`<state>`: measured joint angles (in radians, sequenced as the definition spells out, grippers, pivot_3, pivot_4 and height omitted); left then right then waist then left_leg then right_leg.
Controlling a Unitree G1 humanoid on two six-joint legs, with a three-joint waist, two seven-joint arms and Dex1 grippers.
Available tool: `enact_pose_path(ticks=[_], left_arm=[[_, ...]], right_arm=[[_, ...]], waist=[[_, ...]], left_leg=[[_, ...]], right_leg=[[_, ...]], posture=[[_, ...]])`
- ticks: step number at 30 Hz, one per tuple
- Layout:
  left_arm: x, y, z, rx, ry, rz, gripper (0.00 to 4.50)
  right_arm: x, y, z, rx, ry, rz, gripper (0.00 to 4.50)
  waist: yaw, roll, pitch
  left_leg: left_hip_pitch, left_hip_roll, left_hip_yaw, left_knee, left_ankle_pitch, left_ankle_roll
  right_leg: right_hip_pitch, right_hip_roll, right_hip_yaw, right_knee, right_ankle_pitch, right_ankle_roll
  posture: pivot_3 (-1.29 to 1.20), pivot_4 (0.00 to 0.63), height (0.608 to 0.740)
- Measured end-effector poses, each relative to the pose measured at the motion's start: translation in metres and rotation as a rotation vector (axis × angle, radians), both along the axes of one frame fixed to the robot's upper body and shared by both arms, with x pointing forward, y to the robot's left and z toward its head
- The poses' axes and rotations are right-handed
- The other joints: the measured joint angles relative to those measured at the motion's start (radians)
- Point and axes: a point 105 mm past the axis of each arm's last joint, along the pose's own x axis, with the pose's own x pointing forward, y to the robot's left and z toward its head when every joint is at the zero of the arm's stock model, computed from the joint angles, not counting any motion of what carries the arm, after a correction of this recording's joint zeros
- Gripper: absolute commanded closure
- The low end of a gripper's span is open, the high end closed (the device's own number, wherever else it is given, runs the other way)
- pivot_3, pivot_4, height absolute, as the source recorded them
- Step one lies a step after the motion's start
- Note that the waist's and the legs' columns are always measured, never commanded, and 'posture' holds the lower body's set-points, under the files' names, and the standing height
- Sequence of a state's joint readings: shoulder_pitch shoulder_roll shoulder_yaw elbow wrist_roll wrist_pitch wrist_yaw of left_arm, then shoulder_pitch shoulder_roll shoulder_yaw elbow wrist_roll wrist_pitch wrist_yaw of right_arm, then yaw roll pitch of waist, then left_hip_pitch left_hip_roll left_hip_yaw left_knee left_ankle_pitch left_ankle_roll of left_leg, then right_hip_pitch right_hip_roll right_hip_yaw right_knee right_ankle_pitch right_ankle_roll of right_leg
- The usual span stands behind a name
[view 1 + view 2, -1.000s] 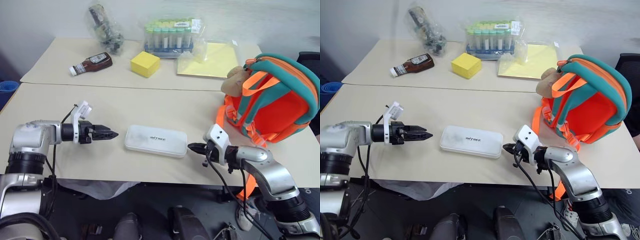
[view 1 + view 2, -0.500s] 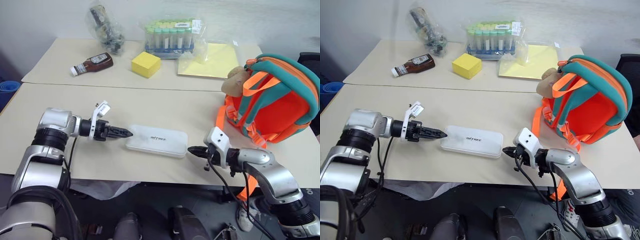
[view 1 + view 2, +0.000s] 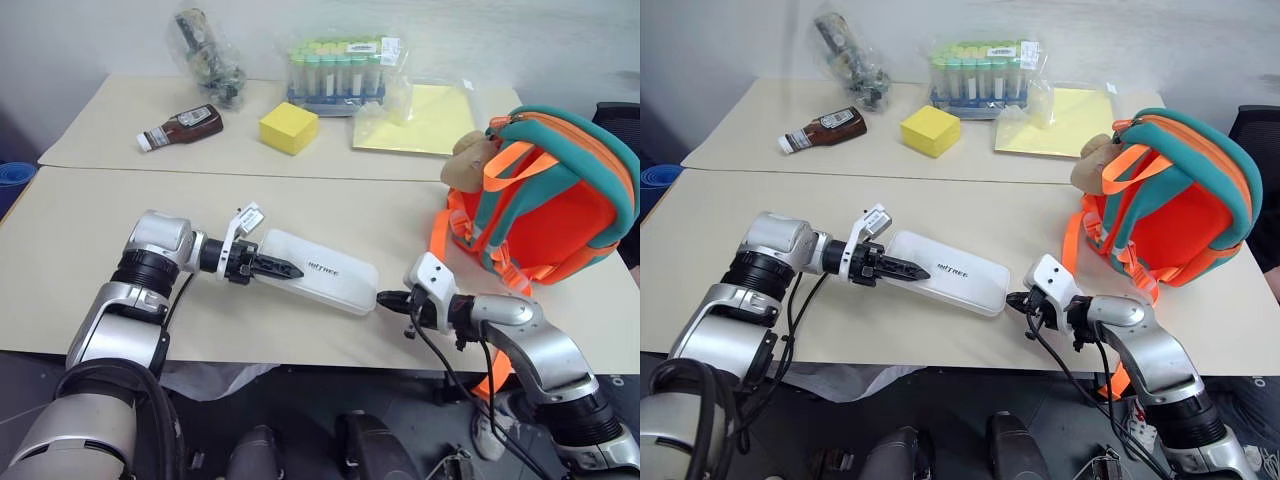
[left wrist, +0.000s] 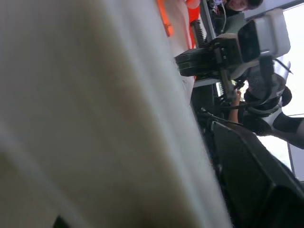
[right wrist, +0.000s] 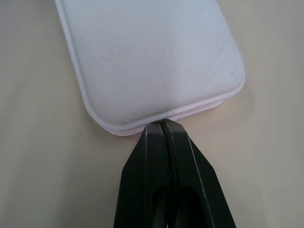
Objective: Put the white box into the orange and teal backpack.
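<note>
Left pincer [image 3: 290, 270] tips overlap white box [image 3: 330, 272]; grip unclear.

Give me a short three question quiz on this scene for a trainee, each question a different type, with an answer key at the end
1. True or false: the white box is already inside the orange and teal backpack.
2. The right gripper is: A) shut, tips against the box's end; B) wide open above it; C) holding the backpack.
3. Which end of the box does the left gripper meet?

Key
1. False; it lies on the table.
2. A
3. The end farther from the backpack.
</note>
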<state>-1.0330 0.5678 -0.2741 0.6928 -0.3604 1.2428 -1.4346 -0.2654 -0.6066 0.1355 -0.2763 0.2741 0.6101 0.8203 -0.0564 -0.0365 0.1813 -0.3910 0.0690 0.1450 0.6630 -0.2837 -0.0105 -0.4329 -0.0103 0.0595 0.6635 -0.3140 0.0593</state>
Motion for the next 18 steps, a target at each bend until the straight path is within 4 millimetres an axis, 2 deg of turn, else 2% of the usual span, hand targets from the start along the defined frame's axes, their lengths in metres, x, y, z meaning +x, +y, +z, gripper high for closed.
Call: enact_pose_path(ticks=[2,7,11,14,18], left_arm=[[-0.001,0.001,0.003,0.000,-0.005,-0.003,3.09],[-0.004,0.013,0.009,-0.015,-0.013,0.021,3.09],[-0.007,0.013,0.016,-0.065,-0.033,0.030,3.09],[-0.007,0.011,0.031,-0.129,-0.064,0.056,3.09],[-0.008,0.009,0.062,-0.237,-0.171,0.090,3.09]], right_arm=[[-0.003,0.001,-0.003,0.005,0.009,-0.001,4.50],[-0.010,0.001,-0.009,0.006,0.020,-0.009,4.50],[-0.013,-0.008,-0.003,0.022,-0.013,-0.067,4.50],[-0.016,-0.029,0.012,0.075,-0.048,-0.177,3.96],[-0.030,-0.070,0.031,0.119,-0.067,-0.351,2.65]], waist=[[-0.001,0.000,0.000],[-0.003,0.000,0.000],[0.002,0.000,0.000],[0.008,0.000,0.000],[0.016,0.000,0.000]], left_leg=[[0.000,0.000,0.000,0.000,0.000,0.000],[0.000,0.001,0.000,0.000,0.000,0.000],[0.000,0.001,0.000,0.000,0.000,0.000],[-0.001,0.001,-0.001,0.000,0.000,0.000],[0.000,0.001,-0.001,0.001,0.000,0.000]], right_leg=[[0.000,0.000,0.000,0.000,0.000,0.000],[0.000,0.000,0.000,0.000,0.000,0.000],[0.000,-0.001,0.000,0.000,0.000,0.000],[0.000,-0.002,0.000,0.000,0.000,0.000],[0.002,-0.001,-0.001,-0.001,0.000,0.000]], posture=[[0.00,0.150,0.740],[0.00,0.150,0.740],[0.00,0.150,0.740],[0.00,0.150,0.740],[0.00,0.150,0.740]])
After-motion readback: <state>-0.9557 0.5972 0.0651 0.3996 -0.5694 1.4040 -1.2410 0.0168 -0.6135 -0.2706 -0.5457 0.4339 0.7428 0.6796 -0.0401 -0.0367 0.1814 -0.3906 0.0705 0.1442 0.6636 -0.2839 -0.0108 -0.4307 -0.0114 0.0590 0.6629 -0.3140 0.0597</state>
